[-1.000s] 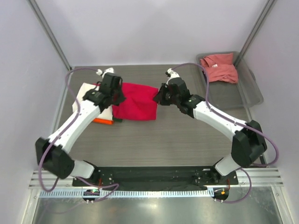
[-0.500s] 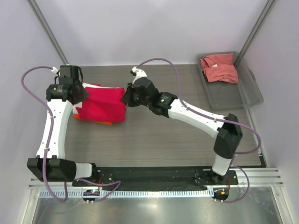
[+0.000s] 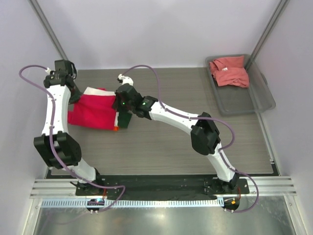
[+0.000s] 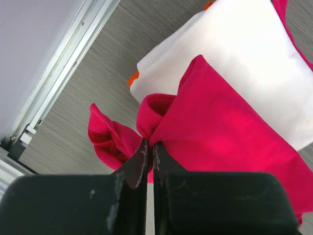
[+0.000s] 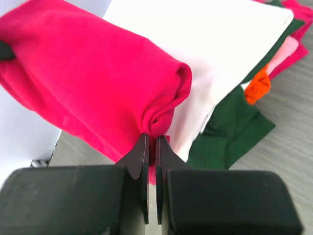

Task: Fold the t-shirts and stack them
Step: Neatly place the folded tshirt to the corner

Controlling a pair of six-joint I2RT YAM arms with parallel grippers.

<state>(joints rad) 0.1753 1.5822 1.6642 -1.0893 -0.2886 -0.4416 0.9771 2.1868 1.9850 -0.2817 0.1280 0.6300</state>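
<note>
Far right of the table [image 3: 161,147]: one grey tray [image 3: 239,102], and in it one salmon shirt [image 3: 229,71], crumpled toward the far end. Over to far left now: crimson shirt [image 3: 93,111] stretched between both grippers above a pile. Left gripper [image 4: 149,144] pinched tight on a bunched fold at the shirt's left end, jaws nearly together with cloth squeezed between. Right gripper [image 5: 151,141] likewise clamped narrow on a rolled fold at the right end. Below the crimson: white shirt [image 4: 234,54] flat on top of the pile, orange shirt [image 5: 257,84] poking out at an edge as a small bit, green shirt [image 5: 230,129] directly under the white, spread on the table at the pile's near right corner. Crimson touching the white or hanging just clear of it? Cannot tell. Tally: one tray, two grippers, at least six shirts on show, among them two crimson, one salmon, one white, one orange, one green; at least five at far left, one in the tray.
</note>
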